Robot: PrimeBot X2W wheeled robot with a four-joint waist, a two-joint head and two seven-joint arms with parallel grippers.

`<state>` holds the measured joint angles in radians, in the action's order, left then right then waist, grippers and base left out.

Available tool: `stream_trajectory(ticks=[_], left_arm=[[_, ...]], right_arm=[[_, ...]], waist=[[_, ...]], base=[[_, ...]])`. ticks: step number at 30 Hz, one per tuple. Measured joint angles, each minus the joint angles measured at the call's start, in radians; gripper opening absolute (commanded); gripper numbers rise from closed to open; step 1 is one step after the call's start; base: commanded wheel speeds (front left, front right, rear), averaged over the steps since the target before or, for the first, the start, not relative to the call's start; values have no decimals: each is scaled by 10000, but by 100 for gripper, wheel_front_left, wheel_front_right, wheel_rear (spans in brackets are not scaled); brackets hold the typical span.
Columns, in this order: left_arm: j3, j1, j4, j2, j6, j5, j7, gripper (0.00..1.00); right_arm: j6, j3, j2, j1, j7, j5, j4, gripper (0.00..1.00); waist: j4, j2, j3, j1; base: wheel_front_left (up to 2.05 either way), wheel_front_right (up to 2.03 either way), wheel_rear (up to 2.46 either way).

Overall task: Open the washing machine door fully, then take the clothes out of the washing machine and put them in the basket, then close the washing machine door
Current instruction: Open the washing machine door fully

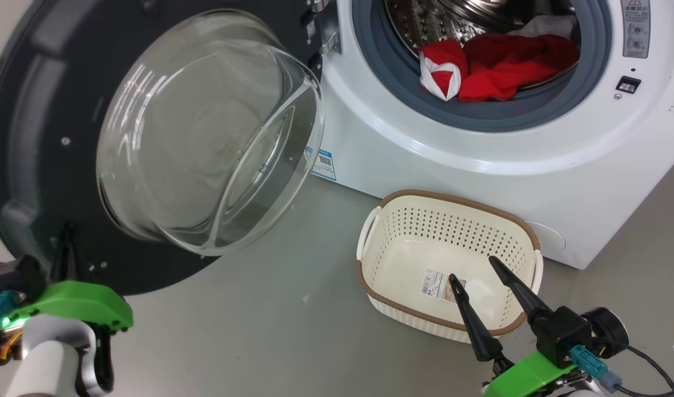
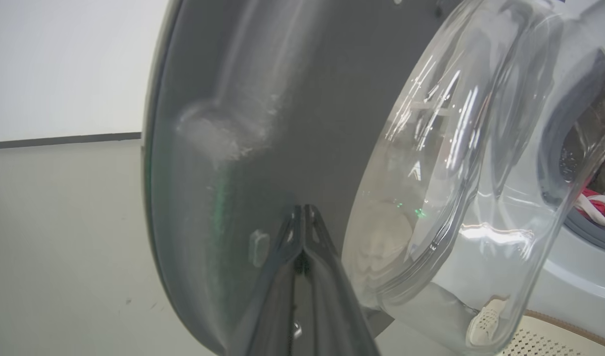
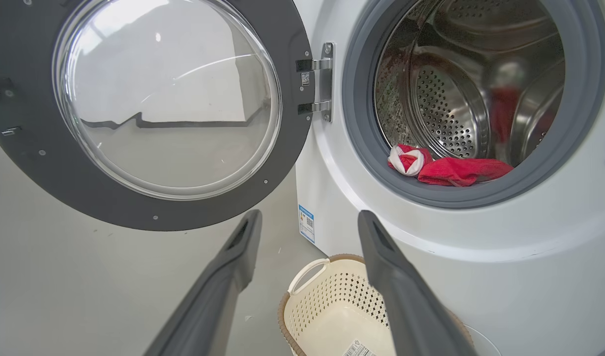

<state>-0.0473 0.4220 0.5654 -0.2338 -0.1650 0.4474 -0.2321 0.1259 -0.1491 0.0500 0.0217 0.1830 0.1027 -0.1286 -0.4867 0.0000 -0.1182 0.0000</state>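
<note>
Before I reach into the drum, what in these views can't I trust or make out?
1. Number of clothes: head view, top edge cuts the drum; the red pile covers what lies under it.
2. Whether the left tool touches the door: left wrist view, dark tips against dark rim.
3. Print on the basket label: head view, too small, right tool partly in front.

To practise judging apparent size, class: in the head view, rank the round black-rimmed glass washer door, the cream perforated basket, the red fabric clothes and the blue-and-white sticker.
Largest to smallest:
1. round black-rimmed glass washer door (close to the camera, which enlarges it)
2. cream perforated basket
3. red fabric clothes
4. blue-and-white sticker
</note>
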Motion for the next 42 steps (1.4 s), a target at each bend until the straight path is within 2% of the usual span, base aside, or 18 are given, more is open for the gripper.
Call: stream_trajectory(ticks=[7, 15, 25, 26, 27, 29, 30, 32, 33, 42], left_arm=[[176, 489, 895, -59, 261, 117, -102, 0], [364, 972, 1751, -130, 334, 98, -176, 0], [729, 992, 1728, -100, 422, -186, -174, 0], [765, 973, 1590, -84, 422, -213, -174, 16], [813, 952, 1427, -59, 422, -272, -174, 38], [899, 851, 1072, -2, 422, -370, -174, 56], [943, 766, 886, 36, 422, -410, -176, 75], [1005, 523, 554, 123, 420, -447, -176, 96], [1024, 386, 382, 151, 414, -451, -174, 100], [951, -977, -2313, 430, 56, -796, -205, 100]], right_arm=[[0, -56, 4, 52, -79, -4, 69, 100], [0, -65, 10, 235, -134, -79, 136, 100], [0, -44, 12, 235, -113, -77, 54, 100], [0, -33, 12, 235, -109, -75, 33, 100], [0, -15, 12, 235, -92, -75, 8, 100], [0, 12, 12, 235, -63, -58, -13, 100], [0, 19, 12, 235, -56, -42, -29, 100], [0, 33, 12, 234, 4, 6, -63, 100], [0, 44, 12, 234, 21, 31, -75, 100], [2, 301, 4, 232, 330, 303, -245, 100]], waist=[[90, 0, -120, 0], [266, 0, -227, 0], [447, 0, -189, 0], [457, 0, -162, 0], [467, 0, -131, 0], [483, 0, -61, 0], [491, 0, -25, 0], [511, 0, 51, 0], [522, 0, 87, 0], [791, -1, 359, 0]], base=[[0, 0, 0], [0, 0, 0], [0, 0, 0], [0, 0, 0], [0, 0, 0], [0, 0, 0], [0, 0, 0], [0, 0, 0], [0, 0, 0], [0, 0, 0]])
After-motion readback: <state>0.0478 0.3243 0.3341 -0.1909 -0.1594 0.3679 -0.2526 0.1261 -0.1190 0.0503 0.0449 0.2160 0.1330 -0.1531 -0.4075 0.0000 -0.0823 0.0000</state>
